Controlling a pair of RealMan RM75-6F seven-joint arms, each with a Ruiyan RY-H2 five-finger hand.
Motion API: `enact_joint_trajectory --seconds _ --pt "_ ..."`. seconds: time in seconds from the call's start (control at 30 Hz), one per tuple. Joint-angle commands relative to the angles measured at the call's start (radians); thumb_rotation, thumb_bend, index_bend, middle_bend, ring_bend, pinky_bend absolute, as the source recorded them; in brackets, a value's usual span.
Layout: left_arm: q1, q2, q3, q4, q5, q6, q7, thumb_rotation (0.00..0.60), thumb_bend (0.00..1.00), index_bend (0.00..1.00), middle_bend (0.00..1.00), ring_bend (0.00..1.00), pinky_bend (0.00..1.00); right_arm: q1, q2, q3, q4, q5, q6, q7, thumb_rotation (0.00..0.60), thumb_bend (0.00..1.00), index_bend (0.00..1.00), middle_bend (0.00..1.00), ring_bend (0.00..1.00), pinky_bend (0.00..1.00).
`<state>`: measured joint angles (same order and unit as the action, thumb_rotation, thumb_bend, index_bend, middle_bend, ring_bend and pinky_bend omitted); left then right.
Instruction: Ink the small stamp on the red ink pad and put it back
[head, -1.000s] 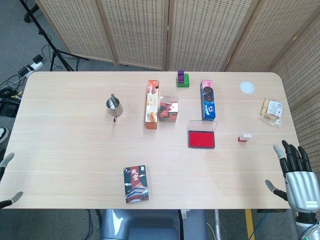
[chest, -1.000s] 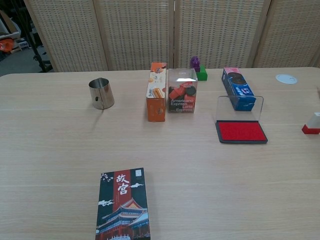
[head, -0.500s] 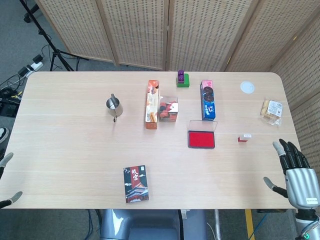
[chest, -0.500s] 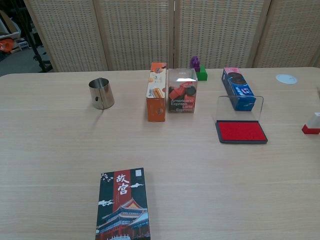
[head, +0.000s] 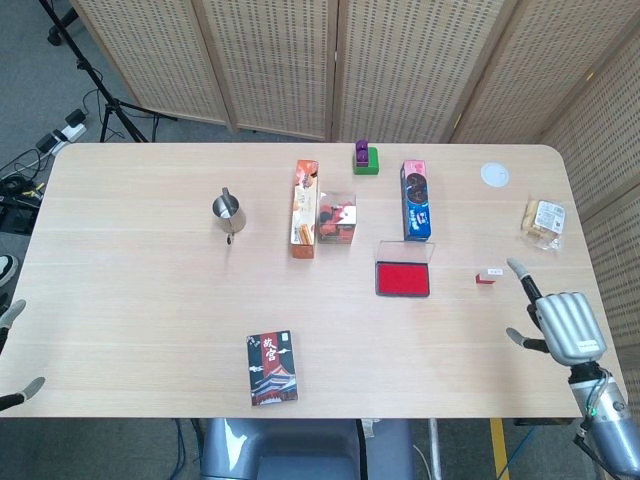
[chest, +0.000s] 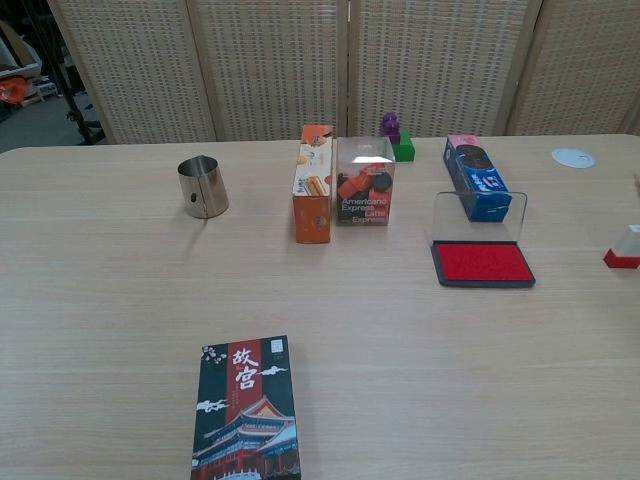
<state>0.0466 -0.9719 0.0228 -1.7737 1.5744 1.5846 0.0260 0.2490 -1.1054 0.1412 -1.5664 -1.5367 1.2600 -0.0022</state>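
The small stamp (head: 489, 275), white-topped with a red base, stands on the table right of the red ink pad (head: 403, 280), whose clear lid is tipped open. The chest view shows the stamp (chest: 625, 250) at the right edge and the ink pad (chest: 483, 264) left of it. My right hand (head: 560, 325) hovers over the table's right front area, a little right of and nearer than the stamp, holding nothing, fingers apart. Only the fingertips (head: 12, 312) of my left hand (head: 12, 352) show at the frame's left edge, spread and empty. Neither hand appears in the chest view.
Behind the pad stand a blue cookie box (head: 416, 200), a clear coffee box (head: 337, 217) and an orange box (head: 304, 208). A steel cup (head: 228, 210) is further left. A dark card box (head: 272, 368) lies near the front edge. A snack packet (head: 544, 217) and white disc (head: 494, 175) lie far right.
My right hand has turned and moved in over the table, down and left toward the stamp. The left hand and all objects stay put.
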Motion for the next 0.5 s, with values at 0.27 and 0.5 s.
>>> enact_joint_trajectory --seconds 0.27,0.5 --pt "-0.015 0.002 -0.01 -0.004 -0.037 -0.034 0.005 0.6 0.04 0.0 0.0 0.0 0.0 0.206 -0.092 0.059 0.136 0.28 -0.322 -0.171 0.6 0.03 0.11 0.97 1.0 1.0" --pt "-0.03 -0.008 -0.02 -0.009 -0.07 -0.065 0.036 0.6 0.04 0.0 0.0 0.0 0.0 0.26 -0.161 0.055 0.252 0.393 -0.41 -0.229 0.6 0.14 0.27 0.97 1.0 1.0"
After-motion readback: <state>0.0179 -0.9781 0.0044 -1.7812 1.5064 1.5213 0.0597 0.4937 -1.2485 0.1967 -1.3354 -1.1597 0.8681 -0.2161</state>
